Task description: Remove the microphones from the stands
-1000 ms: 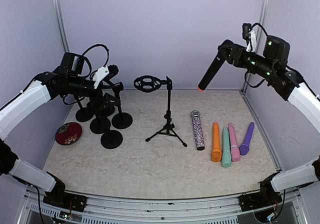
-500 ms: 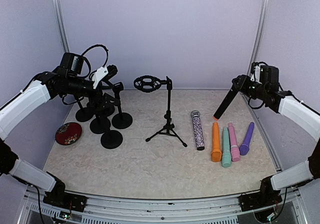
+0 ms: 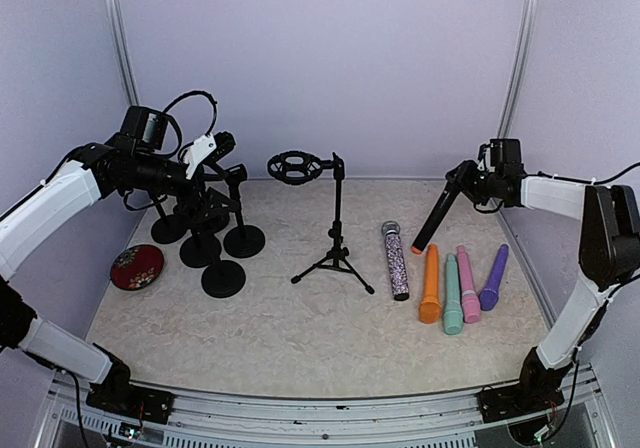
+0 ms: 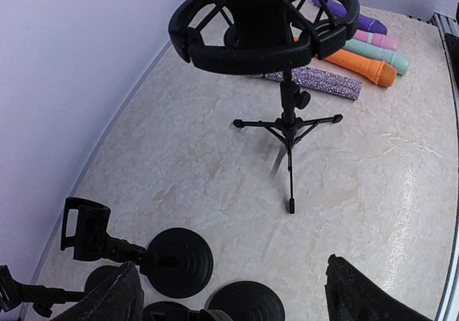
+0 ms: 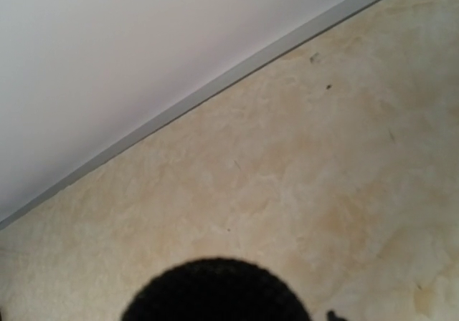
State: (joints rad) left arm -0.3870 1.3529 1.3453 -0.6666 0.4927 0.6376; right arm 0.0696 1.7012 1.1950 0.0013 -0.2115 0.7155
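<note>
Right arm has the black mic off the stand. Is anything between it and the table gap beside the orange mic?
Nothing visible. The black microphone, held tilted in the right gripper, appears to have its lower end over the bare strip of table between the glitter microphone and the orange microphone. Both lie close alongside.
</note>
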